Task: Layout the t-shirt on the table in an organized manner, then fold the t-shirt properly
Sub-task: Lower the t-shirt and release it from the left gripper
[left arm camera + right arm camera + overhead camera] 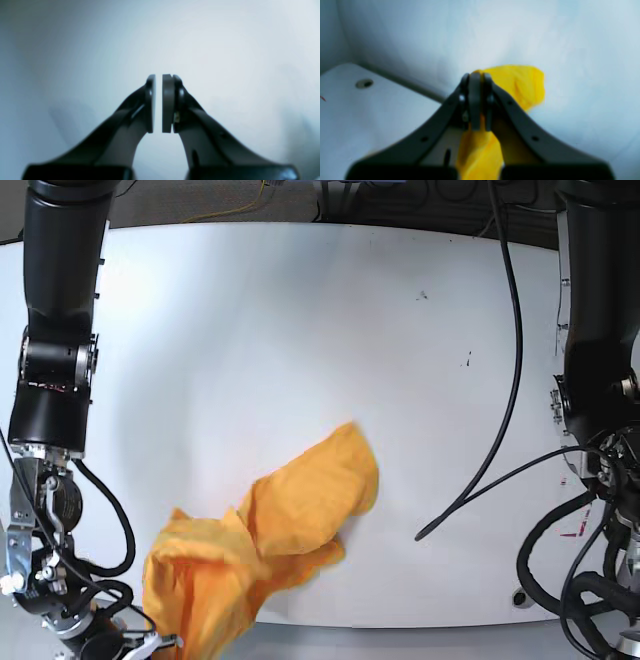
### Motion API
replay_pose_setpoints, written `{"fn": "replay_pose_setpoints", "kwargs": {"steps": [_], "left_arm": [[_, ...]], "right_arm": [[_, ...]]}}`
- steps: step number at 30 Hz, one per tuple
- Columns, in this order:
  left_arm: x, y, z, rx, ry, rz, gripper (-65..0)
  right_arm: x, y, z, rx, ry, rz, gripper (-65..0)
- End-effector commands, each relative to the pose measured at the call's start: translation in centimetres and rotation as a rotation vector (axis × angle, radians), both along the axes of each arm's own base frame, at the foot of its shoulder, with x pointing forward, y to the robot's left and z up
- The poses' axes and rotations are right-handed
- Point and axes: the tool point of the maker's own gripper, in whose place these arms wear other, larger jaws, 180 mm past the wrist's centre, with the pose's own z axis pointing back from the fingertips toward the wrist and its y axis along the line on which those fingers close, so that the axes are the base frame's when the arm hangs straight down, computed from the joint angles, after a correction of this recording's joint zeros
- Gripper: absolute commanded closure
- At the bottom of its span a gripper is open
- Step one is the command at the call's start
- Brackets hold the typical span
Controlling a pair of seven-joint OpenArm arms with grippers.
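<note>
The orange-yellow t-shirt (290, 520) lies bunched on the white table (300, 330), its lower left part lifted toward the front edge. In the right wrist view my right gripper (477, 76) is shut on a fold of the t-shirt (520, 85); fabric sticks out past the tips and hangs below the pads. My left gripper (158, 77) is shut with only a thin slit between its pads (167, 102) and nothing in them, over blurred pale surface. In the base view the left gripper is out of sight at the right.
The right arm (50, 430) stands along the table's left side and the left arm (600, 380) along its right. A black cable (500, 430) trails over the right half of the table. A grey grommet (518, 597) and red tape marks (575, 530) sit near the front right corner.
</note>
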Motion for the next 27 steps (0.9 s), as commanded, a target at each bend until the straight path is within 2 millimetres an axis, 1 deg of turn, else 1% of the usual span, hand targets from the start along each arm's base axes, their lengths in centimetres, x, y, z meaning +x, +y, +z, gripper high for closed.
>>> {"fn": "replay_pose_setpoints", "kwargs": {"steps": [1, 3, 5, 6, 8, 10, 12, 13, 14, 15, 18, 19, 21, 23, 24, 25, 27], "left_arm": [[-0.1, -0.6, -0.8, -0.011, 0.019, -0.032, -3.1], [0.4, -1.0, -2.6, -0.013, 0.062, -0.050, -3.1], [1.0, -1.3, -4.8, -0.017, 0.116, -0.069, -3.1], [1.1, -1.4, -5.3, -0.018, 0.128, -0.076, -3.1], [1.5, -1.7, -7.2, -0.023, 0.173, -0.095, -3.1], [1.9, -1.9, -9.4, -0.027, 0.223, -0.107, -3.1], [2.3, -2.0, -11.6, -0.034, 0.277, -0.119, -3.1], [2.4, -2.0, -12.3, -0.037, 0.293, -0.123, -3.1], [2.5, -2.2, -13.4, -0.041, 0.321, -0.133, -3.2], [2.6, -2.3, -14.2, -0.045, 0.341, -0.140, -3.2], [2.7, -2.7, -17.5, -0.061, 0.422, -0.170, -3.6], [2.7, -2.8, -18.2, -0.065, 0.440, -0.176, -4.4], [2.6, -3.0, -19.7, -0.076, 0.478, -0.193, -8.2], [2.5, -3.2, -21.5, -0.089, 0.525, -0.213, -14.1], [2.4, -3.3, -22.1, -0.093, 0.540, -0.219, -16.2], [2.2, -3.5, -23.5, -0.103, 0.576, -0.230, -20.6], [2.1, -3.7, -24.9, -0.117, 0.611, -0.246, -25.6]], "right_arm": [[-0.7, -0.5, 0.9, 0.003, -0.047, -0.001, 0.0], [-1.2, -0.9, -0.6, 0.012, -0.028, -0.011, 0.0], [-1.5, -1.3, -2.3, 0.023, -0.001, -0.019, 0.0], [-1.6, -1.2, -2.7, 0.023, 0.007, -0.019, 0.0], [-1.8, -1.2, -4.0, 0.022, 0.032, -0.018, 0.0], [-2.2, -1.1, -4.6, 0.021, 0.036, -0.015, 0.0], [-2.6, -1.3, -5.8, 0.028, 0.056, -0.020, 0.0], [-2.7, -1.4, -6.1, 0.031, 0.060, -0.023, 0.0], [-2.9, -1.6, -6.7, 0.037, 0.068, -0.027, 0.0], [-3.0, -1.6, -6.9, 0.039, 0.071, -0.028, 0.0], [-3.4, -1.7, -8.1, 0.043, 0.093, -0.031, 0.0], [-3.4, -1.7, -8.4, 0.044, 0.097, -0.031, 0.0], [-3.5, -1.6, -8.6, 0.047, 0.096, -0.030, 0.0], [-3.5, -1.6, -8.8, 0.050, 0.093, -0.027, 0.0], [-3.6, -1.6, -9.0, 0.050, 0.096, -0.027, 0.0], [-3.7, -1.5, -9.2, 0.052, 0.098, -0.027, 0.0], [-3.7, -1.5, -9.4, 0.052, 0.100, -0.027, 0.0]]}}
